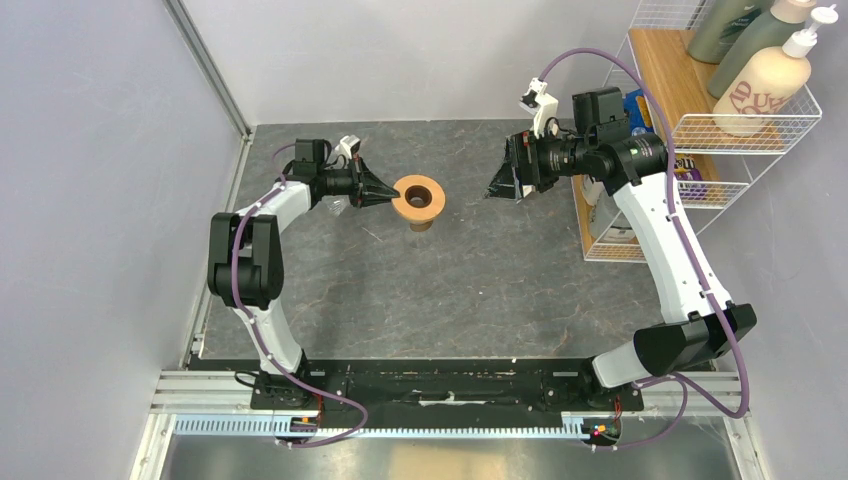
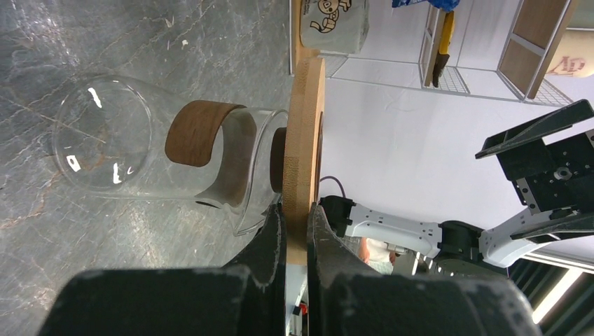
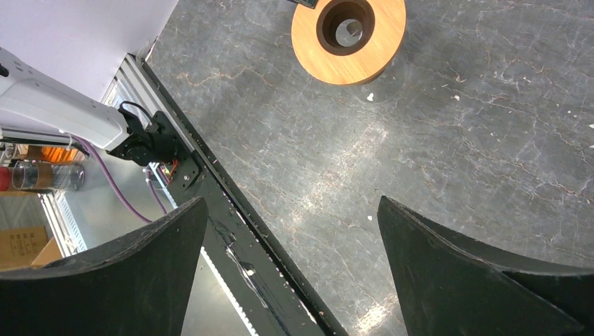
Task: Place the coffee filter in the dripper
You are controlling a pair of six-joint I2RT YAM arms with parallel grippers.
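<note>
The dripper (image 1: 420, 213) stood on the grey, veined table (image 1: 450, 300), toward the far side and a little left of the middle. The coffee filter, a separate pale wooden ring, was held at its top and the ring's dark mouth faced up. Below the ring I could see a clear glass body with a darker brown band around it. The left gripper (image 1: 388, 193) reached in from the left and was clenched on the edge of the wooden ring, one finger (image 2: 270, 234) under the rim and the other over it. The right gripper (image 1: 500, 180) hung above the table to the right of the dripper, well apart from it, pointing its way. Its fingers (image 3: 140, 273) were spread wide with nothing between them. Behind the right arm, at the table's right edge, a white wire rack (image 1: 700, 130) with wooden shelves held a few bottles (image 1: 765, 85) on its top shelf.
</note>
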